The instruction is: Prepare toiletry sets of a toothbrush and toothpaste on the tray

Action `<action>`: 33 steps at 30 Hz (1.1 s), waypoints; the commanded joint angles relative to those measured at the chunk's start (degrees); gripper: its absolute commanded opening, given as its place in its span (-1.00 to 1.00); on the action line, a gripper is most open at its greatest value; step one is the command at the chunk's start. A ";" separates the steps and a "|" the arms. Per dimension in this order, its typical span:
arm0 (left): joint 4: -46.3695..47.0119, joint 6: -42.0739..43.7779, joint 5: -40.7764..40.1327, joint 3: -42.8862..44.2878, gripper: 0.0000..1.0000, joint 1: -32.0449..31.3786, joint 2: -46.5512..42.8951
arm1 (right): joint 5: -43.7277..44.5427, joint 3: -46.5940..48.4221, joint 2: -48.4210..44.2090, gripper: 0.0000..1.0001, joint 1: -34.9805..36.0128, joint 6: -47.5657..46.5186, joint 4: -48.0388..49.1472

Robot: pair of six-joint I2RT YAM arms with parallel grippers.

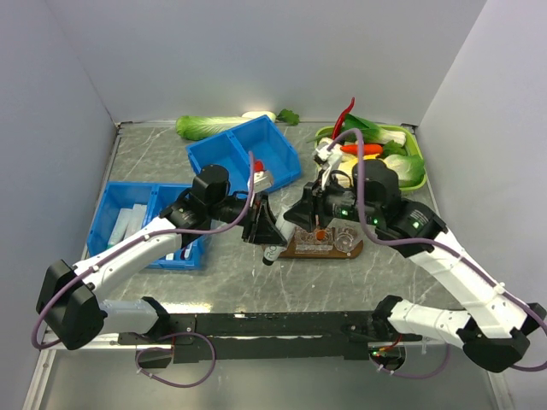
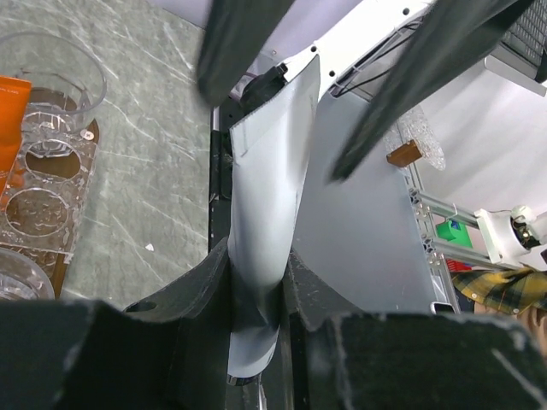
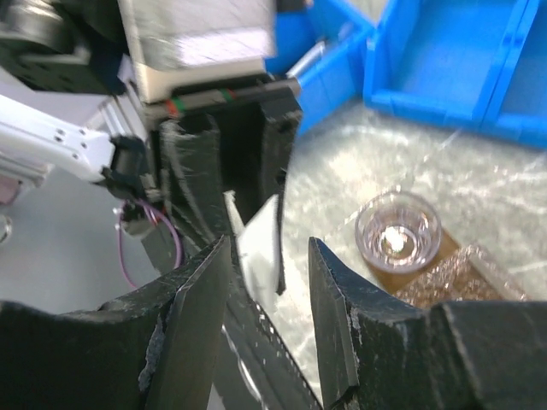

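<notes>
My left gripper [image 2: 256, 282] is shut on a small white tube [image 2: 273, 171] and holds it above the table, just left of the tray. My right gripper [image 3: 269, 256] is open, its jaws on either side of the tube's [image 3: 261, 243] flat end without closing on it; its dark fingers [image 2: 239, 43] show blurred in the left wrist view. The dark-brown tray [image 1: 295, 248] carries clear cups [image 1: 346, 239], one holding something orange [image 1: 318, 232]. The two grippers, left [image 1: 261, 224] and right [image 1: 301, 212], meet at the tray's left end. One cup [image 3: 397, 232] stands beyond the right fingers. I see no brushes clearly.
A blue bin [image 1: 141, 224] with white tubes stands at the left, another blue bin [image 1: 244, 154] at the back centre. A green vegetable tray [image 1: 417, 166] sits back right, and a cabbage [image 1: 205, 126] lies by the back wall.
</notes>
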 commanded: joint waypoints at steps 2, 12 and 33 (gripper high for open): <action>1.34 2.18 2.19 1.62 -0.74 -0.56 -0.27 | -2.59 3.48 1.72 -0.03 -0.15 -1.22 -2.61; 0.46 3.24 0.26 1.89 -0.63 -0.91 -0.53 | -5.76 3.83 3.66 -0.73 -0.24 -0.52 -3.05; 4.67 0.69 -36.79 -4.88 0.99 11.74 -20.73 | 28.68 1.72 -9.34 -1.00 -0.33 -5.52 -6.04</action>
